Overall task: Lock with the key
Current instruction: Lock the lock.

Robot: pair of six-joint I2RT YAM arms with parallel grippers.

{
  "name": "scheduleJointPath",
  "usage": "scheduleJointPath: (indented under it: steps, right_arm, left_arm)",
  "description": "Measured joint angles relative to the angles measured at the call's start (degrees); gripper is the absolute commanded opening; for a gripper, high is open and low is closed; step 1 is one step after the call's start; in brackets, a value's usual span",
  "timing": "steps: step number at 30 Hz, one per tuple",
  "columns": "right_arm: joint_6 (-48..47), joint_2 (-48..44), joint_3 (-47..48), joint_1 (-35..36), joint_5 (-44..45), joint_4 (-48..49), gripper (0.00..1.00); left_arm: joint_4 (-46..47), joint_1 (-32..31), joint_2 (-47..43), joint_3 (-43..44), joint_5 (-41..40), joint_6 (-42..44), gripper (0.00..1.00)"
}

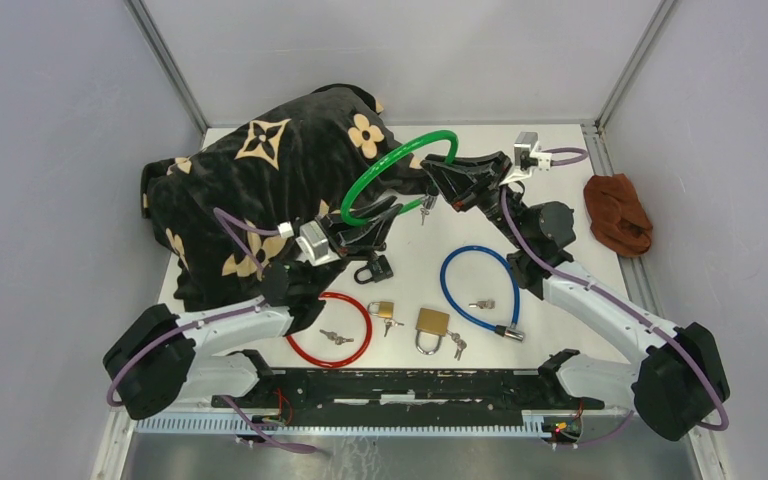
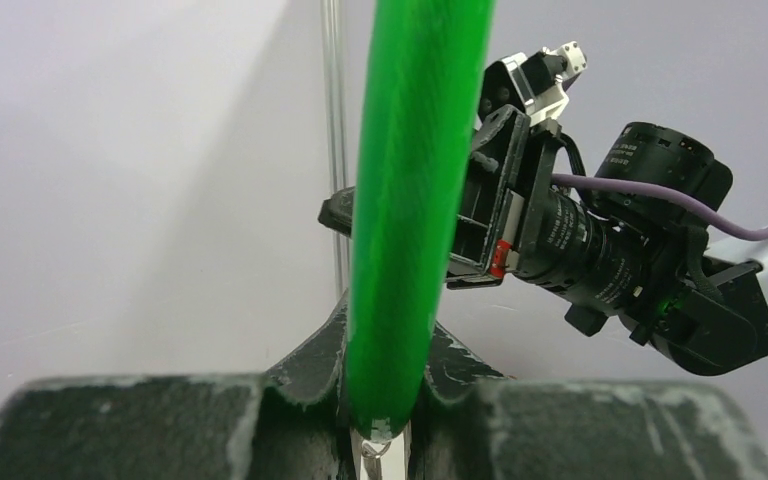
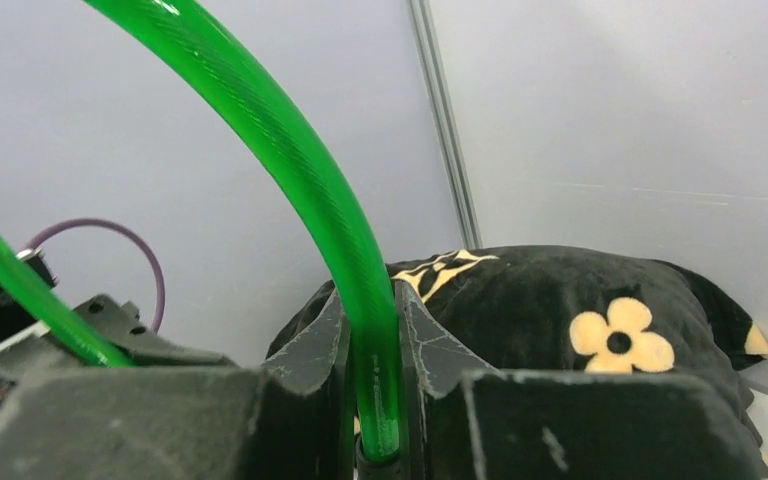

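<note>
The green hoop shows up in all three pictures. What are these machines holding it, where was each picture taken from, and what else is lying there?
These are two robot arms bolted to the near edge of a table, each ending in a two-finger gripper. The wide picture looks down from above and behind them. The other two pictures come from a small camera on each wrist, so you see that arm's own dark fingers up close.

The hoop is a green cable lock, held up off the table. The left gripper pinches one part of it and the right gripper another.

On the table lie a red cable lock, a blue cable lock, two brass padlocks, small keys, a black flower-patterned blanket and a brown cloth.
</note>
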Motion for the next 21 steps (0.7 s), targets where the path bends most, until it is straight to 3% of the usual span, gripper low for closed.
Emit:
scheduleJointPath:
  steps: [16, 21]
  right_arm:
    - [0.22, -0.85, -0.20, 2.25, 12.74, -0.24, 0.00]
    - [0.63, -1.77, -0.48, 2.97, 15.80, -1.05, 0.00]
  left_arm:
    - [2.80, -2.73, 6.49, 7.26, -5.55, 8.11, 0.02]
    - [2.93, -2.89, 7.76, 7.63, -0.76, 13.97, 0.02]
